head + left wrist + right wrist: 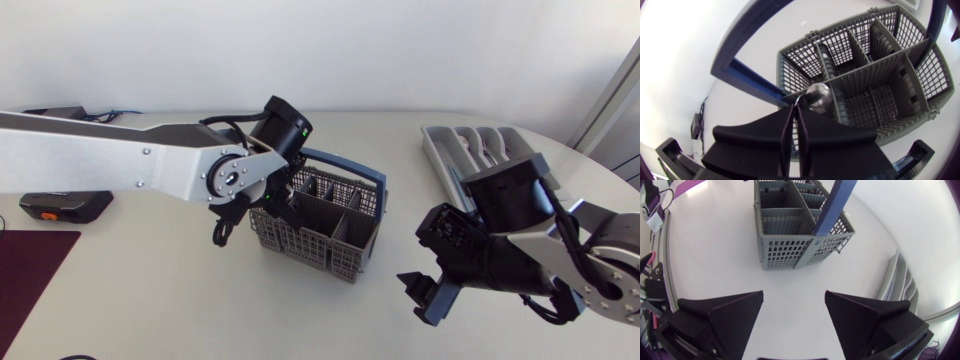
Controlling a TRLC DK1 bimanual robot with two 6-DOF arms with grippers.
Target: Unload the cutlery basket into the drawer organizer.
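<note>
The basket [312, 243] stands left of and before the organizer [441, 160]

one cutlery basket [318, 222], one drawer organizer [475, 150] at 2 o'clock, one spoon [817, 96], one black-and-orange device [65, 207] at 9 o'clock, one maroon mat [30, 275]

Matt grey plastic cutlery basket [335, 238], smooth blue handle [832, 205], mirror-bright metal spoon [818, 96], textured matt black right gripper [794, 294], smooth table [150, 290], drawer organizer [470, 150] probably plastic.

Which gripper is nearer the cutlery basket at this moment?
Left. The left gripper is directly above the cutlery basket, shut on a spoon over its compartments. The right gripper is open over the table, apart from the basket's side.
</note>
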